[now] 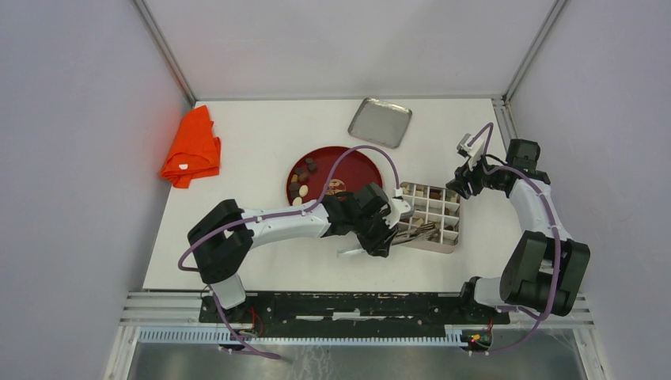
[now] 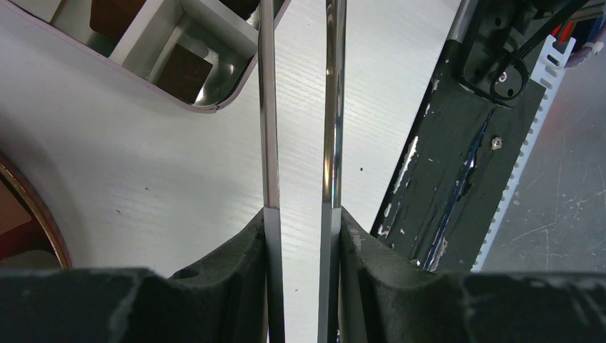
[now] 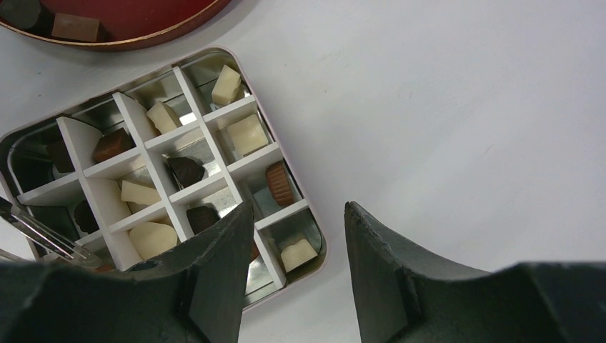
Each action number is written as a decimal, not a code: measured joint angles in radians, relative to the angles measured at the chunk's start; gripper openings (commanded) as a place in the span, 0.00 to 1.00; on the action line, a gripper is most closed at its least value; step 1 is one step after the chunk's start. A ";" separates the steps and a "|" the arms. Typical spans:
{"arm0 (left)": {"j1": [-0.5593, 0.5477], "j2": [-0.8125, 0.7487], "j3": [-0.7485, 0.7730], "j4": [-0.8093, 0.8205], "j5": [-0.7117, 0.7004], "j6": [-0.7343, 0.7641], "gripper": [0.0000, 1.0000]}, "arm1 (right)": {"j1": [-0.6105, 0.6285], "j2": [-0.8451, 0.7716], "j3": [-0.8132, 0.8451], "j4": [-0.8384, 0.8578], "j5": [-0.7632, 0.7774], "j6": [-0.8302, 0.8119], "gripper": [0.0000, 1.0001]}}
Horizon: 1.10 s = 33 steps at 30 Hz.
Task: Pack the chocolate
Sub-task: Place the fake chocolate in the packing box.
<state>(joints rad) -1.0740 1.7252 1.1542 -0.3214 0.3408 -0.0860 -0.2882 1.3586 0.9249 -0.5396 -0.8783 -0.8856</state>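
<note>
Brown, tan and cream-white chocolate (image 3: 246, 133) bites sit in cells of the divided tin (image 3: 214, 113); more lie on the red plate (image 1: 360, 166). Metal tweezers (image 2: 270, 128) are pinched by the left fingers (image 2: 236, 286); the right fingers (image 3: 386, 271) gape empty.

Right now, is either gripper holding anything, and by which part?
Left gripper holds metal tweezers, its fingers pressing on the outer faces of the two blades, well back from the tips. Right gripper is open and holds nothing.
</note>
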 measured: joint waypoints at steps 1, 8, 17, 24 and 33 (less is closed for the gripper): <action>0.000 0.000 0.000 -0.001 0.000 0.000 0.33 | 0.000 0.000 0.000 0.000 0.000 0.000 0.56; 0.000 0.000 0.005 -0.010 0.002 0.000 0.37 | 0.000 0.000 0.000 0.000 0.000 -0.001 0.56; 0.000 0.002 0.012 -0.016 0.010 0.000 0.40 | 0.000 0.011 0.000 -0.001 0.000 -0.002 0.56; 0.000 0.003 0.012 -0.018 0.010 0.000 0.42 | 0.000 0.011 0.000 -0.005 0.000 -0.002 0.56; 0.000 0.014 0.019 -0.019 0.010 0.000 0.43 | 0.000 0.011 0.000 -0.008 0.000 -0.002 0.56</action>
<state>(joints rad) -1.0737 1.7390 1.1732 -0.3405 0.3504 -0.0856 -0.2882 1.3701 0.9249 -0.5472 -0.8783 -0.8875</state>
